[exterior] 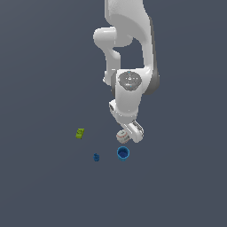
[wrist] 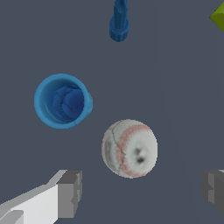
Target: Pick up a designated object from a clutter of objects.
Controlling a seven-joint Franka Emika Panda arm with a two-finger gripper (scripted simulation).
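The white baseball [wrist: 129, 148] with faint red stitching lies on the grey floor. In the wrist view it sits just off the line between my two fingertips, nearer the white-backed finger [wrist: 70, 192] than the other one [wrist: 214, 190]. My gripper [wrist: 142, 192] is open and empty, with its jaws spread wider than the ball. In the exterior view the gripper [exterior: 126, 136] hangs low over the baseball [exterior: 121, 135], which the hand partly hides. I cannot tell how far the fingertips are above the floor.
A blue round cup [exterior: 123, 153] [wrist: 62, 100] stands upright close beside the ball. A tiny dark blue piece [exterior: 96, 157] [wrist: 119, 22] lies further toward the exterior view's left. A yellow-green block [exterior: 80, 133] [wrist: 217, 16] lies beyond that.
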